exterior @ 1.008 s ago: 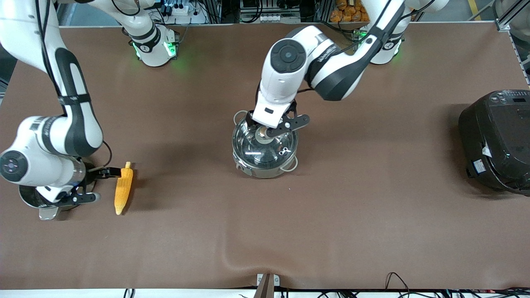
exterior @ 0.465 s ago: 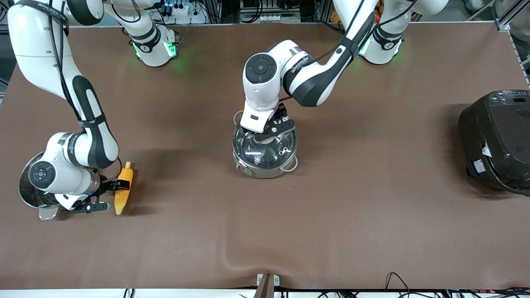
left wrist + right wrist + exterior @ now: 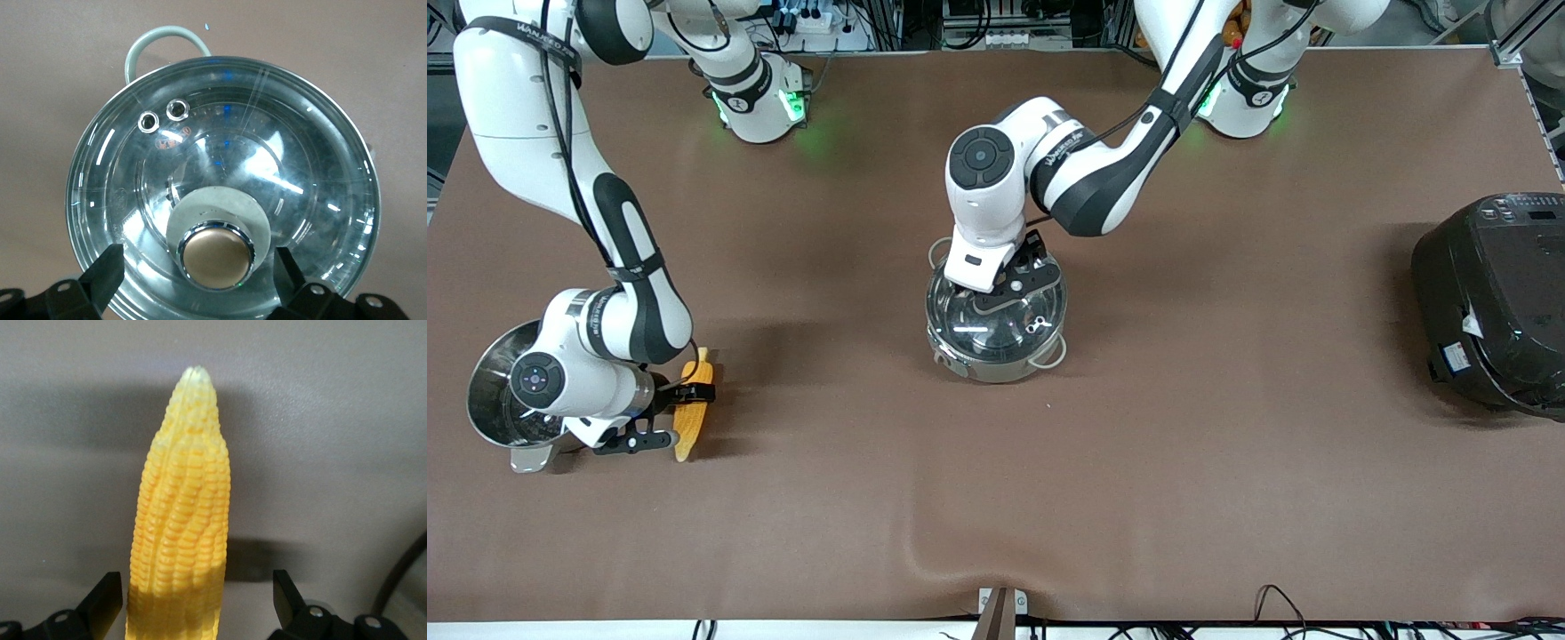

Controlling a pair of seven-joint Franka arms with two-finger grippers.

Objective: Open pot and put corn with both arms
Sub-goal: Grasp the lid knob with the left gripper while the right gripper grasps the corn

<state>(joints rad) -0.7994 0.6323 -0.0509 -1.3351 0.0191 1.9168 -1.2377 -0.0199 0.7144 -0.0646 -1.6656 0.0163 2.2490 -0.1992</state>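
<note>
The steel pot stands mid-table with its glass lid on. My left gripper is open and low over the lid. In the left wrist view the gripper has one finger on each side of the copper knob, with gaps on both sides. The corn lies on the table toward the right arm's end. My right gripper is open and straddles the cob. In the right wrist view the gripper has a finger on each side of the corn, not touching it.
A steel steamer pot stands right beside the right gripper's wrist at the right arm's end. A big black rice cooker stands at the left arm's end. The brown mat has a wrinkle near the front edge.
The left gripper has come down over the lid until its fingers flank the knob. The right gripper has dropped and moved onto the corn, now straddling it. Pot and corn have not moved.
</note>
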